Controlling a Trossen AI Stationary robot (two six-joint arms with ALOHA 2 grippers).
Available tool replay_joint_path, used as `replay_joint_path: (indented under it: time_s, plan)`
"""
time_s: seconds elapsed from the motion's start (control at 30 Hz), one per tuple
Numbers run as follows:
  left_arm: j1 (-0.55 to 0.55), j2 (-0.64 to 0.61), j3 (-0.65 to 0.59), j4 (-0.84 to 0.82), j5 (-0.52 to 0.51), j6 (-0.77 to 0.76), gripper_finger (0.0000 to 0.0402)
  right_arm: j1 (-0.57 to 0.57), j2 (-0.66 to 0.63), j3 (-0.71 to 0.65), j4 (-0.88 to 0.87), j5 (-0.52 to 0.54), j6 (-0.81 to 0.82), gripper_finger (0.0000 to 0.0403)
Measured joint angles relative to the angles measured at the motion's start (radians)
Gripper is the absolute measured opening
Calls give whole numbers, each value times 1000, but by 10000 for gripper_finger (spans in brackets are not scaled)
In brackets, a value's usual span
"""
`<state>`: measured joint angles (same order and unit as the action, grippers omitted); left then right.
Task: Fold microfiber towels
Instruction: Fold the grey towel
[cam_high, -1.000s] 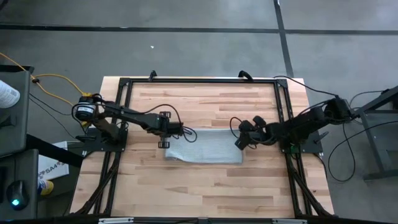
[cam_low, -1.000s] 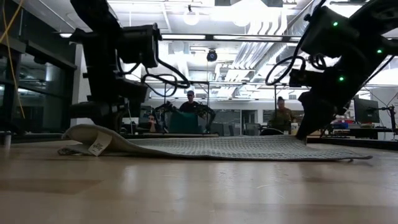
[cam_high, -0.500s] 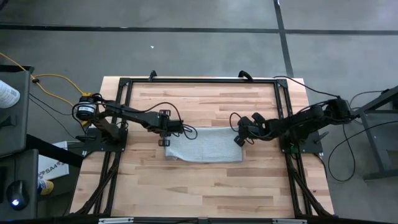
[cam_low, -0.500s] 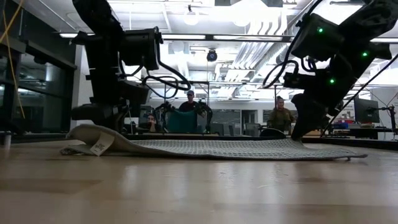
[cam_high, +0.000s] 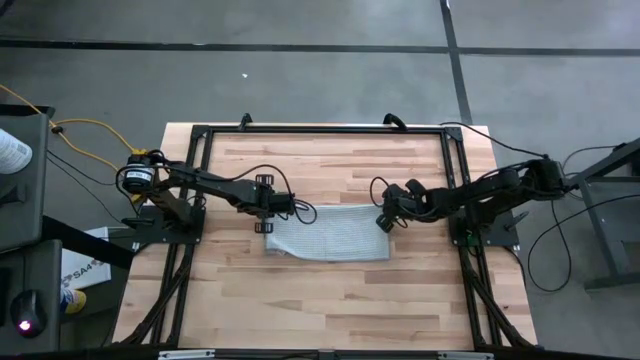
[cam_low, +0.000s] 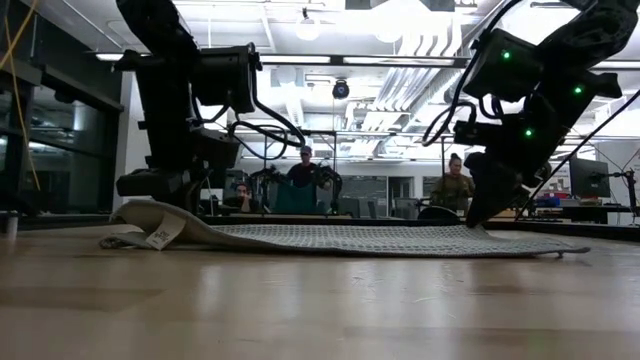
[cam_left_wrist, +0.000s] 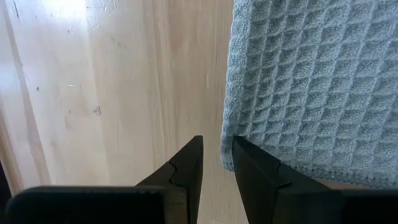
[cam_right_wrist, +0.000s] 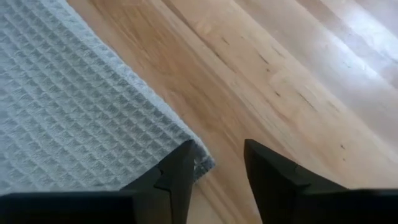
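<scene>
The grey-blue microfiber towel (cam_high: 328, 232) lies as a flat rectangle mid-table, long side running left to right. In the low view its left end (cam_low: 140, 215) humps up, with a white tag (cam_low: 158, 236) hanging at that edge. My left gripper (cam_high: 268, 218) stands open at the towel's far left corner (cam_left_wrist: 229, 158), which lies beside one fingertip. My right gripper (cam_high: 385, 218) stands open at the far right corner (cam_right_wrist: 200, 160). Its gap is over bare wood. My left gripper has one fingertip (cam_left_wrist: 249, 165) over the towel's corner edge, pointing steeply down; whether it touches the cloth I cannot tell. My right gripper has one fingertip (cam_right_wrist: 179, 168) at the towel's corner, slanting down; whether it touches the cloth I cannot tell. Nothing sits between either pair of fingers.
A black frame (cam_high: 320, 130) runs round the wooden tabletop (cam_high: 330, 300), with cables along both arms. Bare wood lies on the near and far sides of the towel. In the room beyond the table, people (cam_low: 305, 165) sit at desks.
My right gripper has shifted a little toward the table's far edge and left, along the towel's right end. The towel's right end now lies slightly flatter and shorter in the low view. The left gripper has shifted a little toward the table's far edge and opened.
</scene>
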<state>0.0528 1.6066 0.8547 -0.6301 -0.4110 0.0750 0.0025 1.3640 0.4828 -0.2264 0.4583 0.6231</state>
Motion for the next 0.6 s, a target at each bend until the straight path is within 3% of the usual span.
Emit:
replay_joint_path:
  time_s: [0.6]
  plan:
    - [-1,0,37,-52,-37,-8,87,-3,0,0,2,-48,0,170]
